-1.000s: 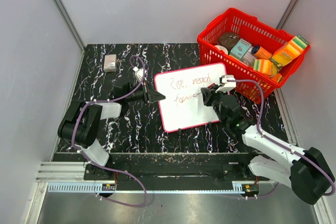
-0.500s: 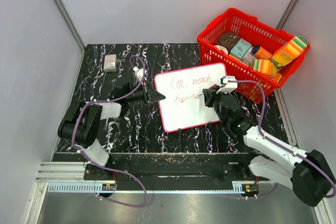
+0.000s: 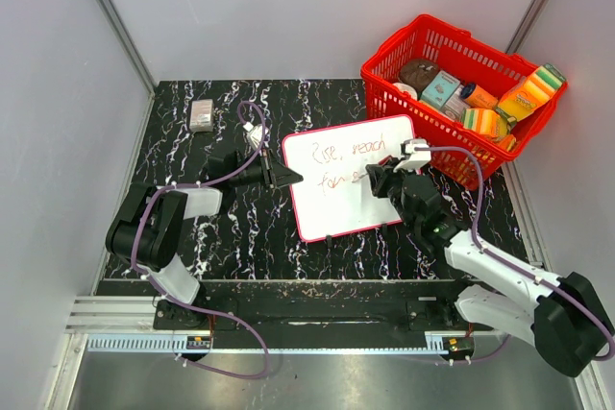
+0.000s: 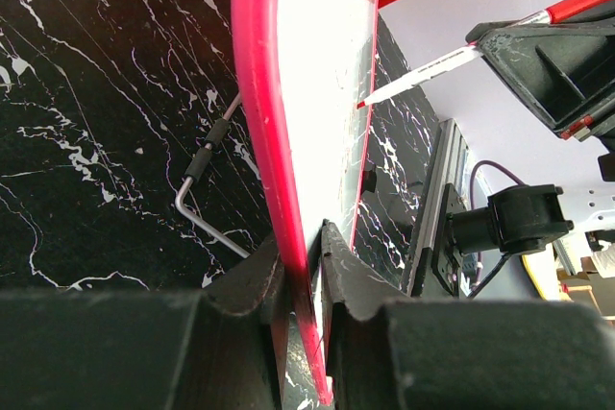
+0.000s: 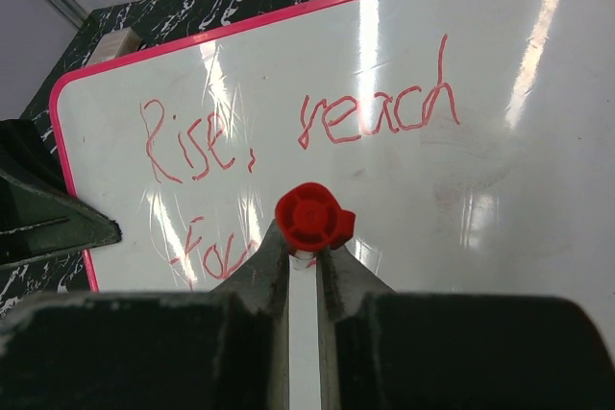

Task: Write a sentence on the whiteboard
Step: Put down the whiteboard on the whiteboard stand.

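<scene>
Two-row sentence [image 5: 380, 120] on whiteboard [image 3: 336, 213], left jaws clamping its edge, right jaws clamping red marker [image 5: 309, 216]

All three cameras are sharing the whiteboard [image 3: 336, 208]: the top one is looking down from the near side, the left wrist is sighting rightward along its edge, and the right wrist is closely facing its surface.
</scene>
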You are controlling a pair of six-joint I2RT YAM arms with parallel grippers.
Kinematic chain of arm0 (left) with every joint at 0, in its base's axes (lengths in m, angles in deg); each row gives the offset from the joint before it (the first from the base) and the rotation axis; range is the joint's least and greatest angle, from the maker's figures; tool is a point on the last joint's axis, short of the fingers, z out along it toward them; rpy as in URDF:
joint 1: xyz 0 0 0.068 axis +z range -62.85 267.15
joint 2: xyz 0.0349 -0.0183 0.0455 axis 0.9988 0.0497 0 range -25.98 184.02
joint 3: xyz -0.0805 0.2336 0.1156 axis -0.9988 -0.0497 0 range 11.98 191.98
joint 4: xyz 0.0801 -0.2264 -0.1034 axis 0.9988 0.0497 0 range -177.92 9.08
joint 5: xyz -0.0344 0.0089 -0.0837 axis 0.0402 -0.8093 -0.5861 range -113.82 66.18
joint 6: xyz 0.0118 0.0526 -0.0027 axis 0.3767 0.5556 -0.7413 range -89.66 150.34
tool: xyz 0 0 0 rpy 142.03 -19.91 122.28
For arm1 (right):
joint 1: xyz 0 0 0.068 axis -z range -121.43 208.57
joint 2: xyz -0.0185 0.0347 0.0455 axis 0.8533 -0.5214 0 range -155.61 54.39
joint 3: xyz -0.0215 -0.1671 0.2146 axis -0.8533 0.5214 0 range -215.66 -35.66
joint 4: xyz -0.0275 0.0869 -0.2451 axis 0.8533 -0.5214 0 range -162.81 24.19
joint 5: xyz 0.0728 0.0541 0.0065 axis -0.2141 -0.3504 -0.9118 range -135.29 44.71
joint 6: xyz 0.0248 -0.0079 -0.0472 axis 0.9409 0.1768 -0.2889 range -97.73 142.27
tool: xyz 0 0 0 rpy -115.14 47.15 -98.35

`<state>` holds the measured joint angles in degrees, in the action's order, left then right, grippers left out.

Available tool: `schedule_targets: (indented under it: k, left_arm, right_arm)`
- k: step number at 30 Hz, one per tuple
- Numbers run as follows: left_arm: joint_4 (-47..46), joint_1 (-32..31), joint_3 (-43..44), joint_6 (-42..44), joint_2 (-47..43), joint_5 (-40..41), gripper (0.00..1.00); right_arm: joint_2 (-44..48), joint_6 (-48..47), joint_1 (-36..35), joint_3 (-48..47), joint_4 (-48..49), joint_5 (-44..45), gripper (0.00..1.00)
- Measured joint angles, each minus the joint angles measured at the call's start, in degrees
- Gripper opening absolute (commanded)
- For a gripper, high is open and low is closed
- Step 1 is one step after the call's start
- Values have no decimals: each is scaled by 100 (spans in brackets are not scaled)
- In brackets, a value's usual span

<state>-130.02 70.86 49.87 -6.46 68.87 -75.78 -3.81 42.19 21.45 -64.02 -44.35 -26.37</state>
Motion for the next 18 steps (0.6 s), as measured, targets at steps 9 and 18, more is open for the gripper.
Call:
schedule_targets:
  k: [9,18]
  left_arm:
    - [0,0,0,35,0,-7,0]
    - [0,-4,0,35,-2,-7,0]
  right_arm:
    - [520,90,0,448,166,46,0]
    - [769,-79,0,492,289,442,0]
